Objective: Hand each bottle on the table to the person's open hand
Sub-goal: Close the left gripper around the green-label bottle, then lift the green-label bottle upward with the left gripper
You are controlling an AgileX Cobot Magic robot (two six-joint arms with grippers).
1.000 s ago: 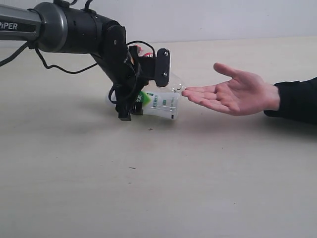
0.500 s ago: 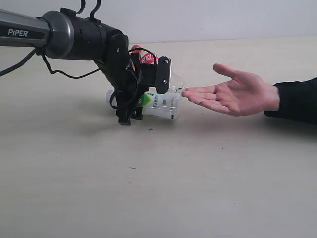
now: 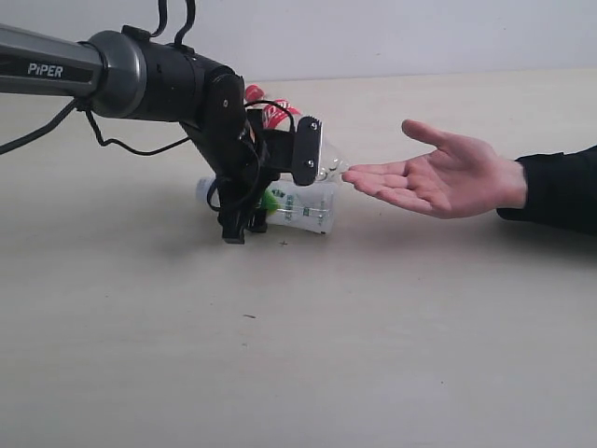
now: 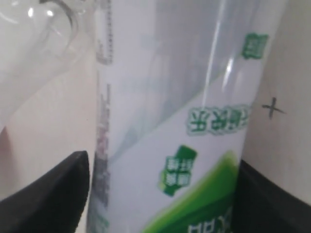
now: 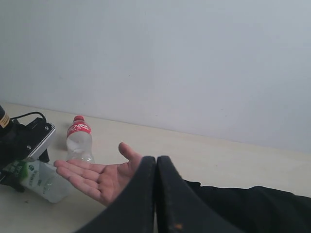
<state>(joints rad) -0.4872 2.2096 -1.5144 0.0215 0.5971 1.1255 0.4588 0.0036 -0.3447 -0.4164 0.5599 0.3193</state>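
Note:
A clear bottle with a green-white label (image 3: 303,207) (image 4: 184,121) (image 5: 41,180) lies on its side on the table (image 3: 298,355). My left gripper (image 3: 240,222) reaches down over it. Its black fingers (image 4: 53,194) stand close on either side of the label, and it looks open. A clear bottle with a red label and cap (image 3: 273,112) (image 5: 79,141) is just behind the arm. The person's open hand (image 3: 438,182) (image 5: 99,177) waits palm up to the right, fingertips near both bottles. My right gripper (image 5: 156,162) is shut and holds nothing. The yellow and fruit-label bottles are out of view.
The person's black sleeve (image 3: 560,187) lies along the table's right side. A pale wall (image 5: 194,58) rises behind the table. A small dark cross mark (image 4: 272,108) shows on the table surface beside the lying bottle.
My left arm has come down over the green-white bottle, which now shows its cap end past the gripper. The bottle, the hand and the red-label bottle have stayed put.

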